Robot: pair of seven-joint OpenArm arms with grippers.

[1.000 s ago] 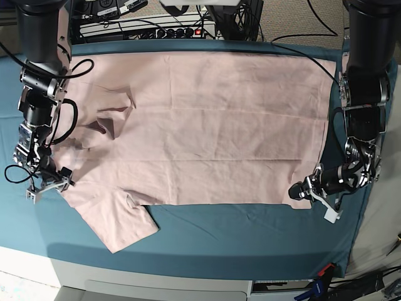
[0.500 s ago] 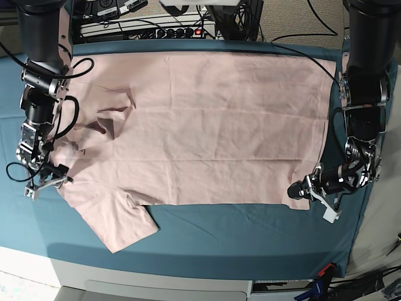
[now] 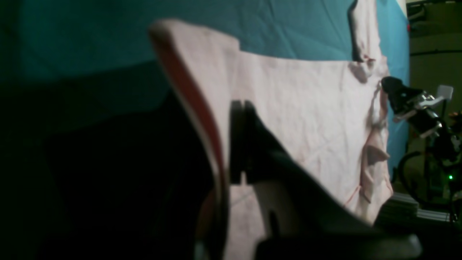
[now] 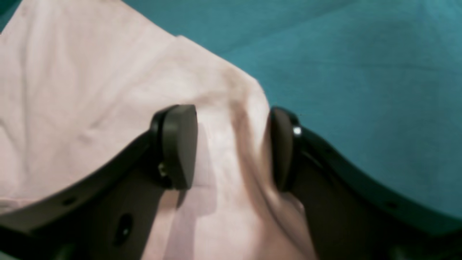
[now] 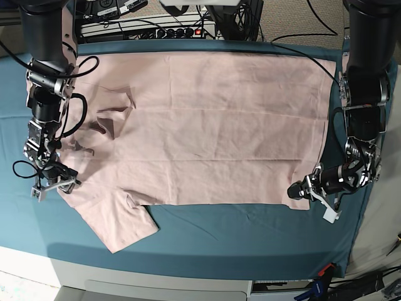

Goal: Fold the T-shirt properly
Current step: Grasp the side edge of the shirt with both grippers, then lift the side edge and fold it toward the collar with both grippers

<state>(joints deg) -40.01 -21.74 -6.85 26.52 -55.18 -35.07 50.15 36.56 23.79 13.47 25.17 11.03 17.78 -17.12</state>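
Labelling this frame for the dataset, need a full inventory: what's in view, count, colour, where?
T-shirt: 1, pale pink, spread flat across the table, plain side up, one sleeve hanging toward the near edge at base-view left.
table cloth: 1, teal, covering the table under the shirt.
power strip and cables: 1 cluster, black and grey, behind the far edge.
left gripper: 1, black, at the shirt's near corner on base-view right; left wrist view shows it shut on the hem.
right gripper: 1, black, at the shoulder edge on base-view left; jaws open, straddling a fabric ridge.
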